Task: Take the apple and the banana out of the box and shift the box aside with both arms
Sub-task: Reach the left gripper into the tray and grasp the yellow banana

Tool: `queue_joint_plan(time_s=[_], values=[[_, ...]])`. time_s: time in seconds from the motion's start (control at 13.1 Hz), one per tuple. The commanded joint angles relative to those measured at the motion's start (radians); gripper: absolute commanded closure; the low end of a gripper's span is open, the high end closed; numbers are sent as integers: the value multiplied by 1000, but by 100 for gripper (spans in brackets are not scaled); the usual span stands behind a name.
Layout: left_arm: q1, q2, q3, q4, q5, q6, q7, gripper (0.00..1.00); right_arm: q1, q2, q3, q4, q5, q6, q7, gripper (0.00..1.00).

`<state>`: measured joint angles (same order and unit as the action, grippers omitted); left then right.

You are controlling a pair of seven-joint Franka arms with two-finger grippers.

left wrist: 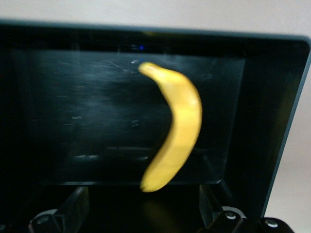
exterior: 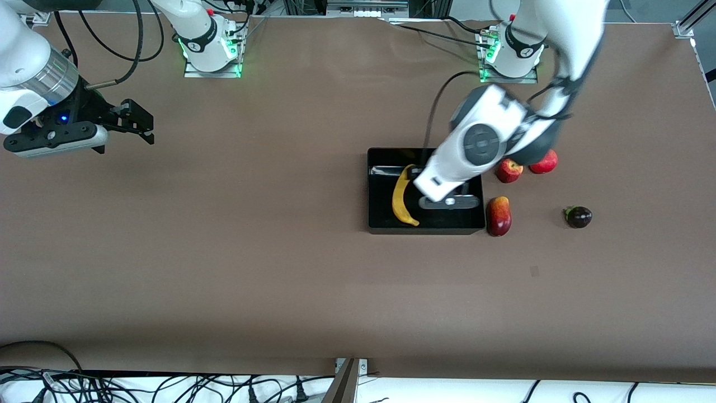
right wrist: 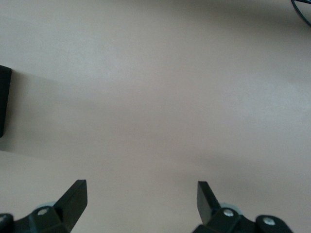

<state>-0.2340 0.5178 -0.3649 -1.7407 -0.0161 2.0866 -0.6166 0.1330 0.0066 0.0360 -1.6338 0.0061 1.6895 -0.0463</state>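
The apple [exterior: 508,170] already sits on the desk [exterior: 251,252] beside the box [exterior: 373,190]. The left claw [left wrist: 141,206] hangs open over the box, the banana [left wrist: 176,127] lying just ahead of its fingertips, probably untouched. Next: descend and grip it. The right claw [right wrist: 141,201] waits open above bare desk.

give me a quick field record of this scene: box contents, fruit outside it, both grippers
box: glossy black shallow plastic box, open top, mid-table
in box: long curved yellow banana only
apple: small red-yellow apple on the table beside the box, toward the left arm's end
other fruit outside: red pomegranate, red-yellow mango, dark purple round fruit
left gripper: open, over the box, banana between its fingers' line, not gripped
right gripper: open, empty, waiting over bare table at its own end
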Motion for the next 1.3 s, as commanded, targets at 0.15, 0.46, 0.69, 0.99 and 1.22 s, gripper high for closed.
queue_joint_plan(time_s=[0.15,0.46,0.69,0.99,1.22], values=[[-76,166,11,41,108,136,-80,0,4,-2,-2,9,-8,-5,3,0],[-97,189,23,1,249,176,-103,9,4,-2,-4,11,-5,-4,-6,0],[-93,189,21,-6,249,173,-107,85,4,1,-4,11,2,-4,-10,0],[-52,147,17,3,243,124,-106,100,5,4,-4,11,-6,-19,-10,0],[-10,62,12,9,239,26,-91,100,7,6,-2,11,-1,-120,-12,0]])
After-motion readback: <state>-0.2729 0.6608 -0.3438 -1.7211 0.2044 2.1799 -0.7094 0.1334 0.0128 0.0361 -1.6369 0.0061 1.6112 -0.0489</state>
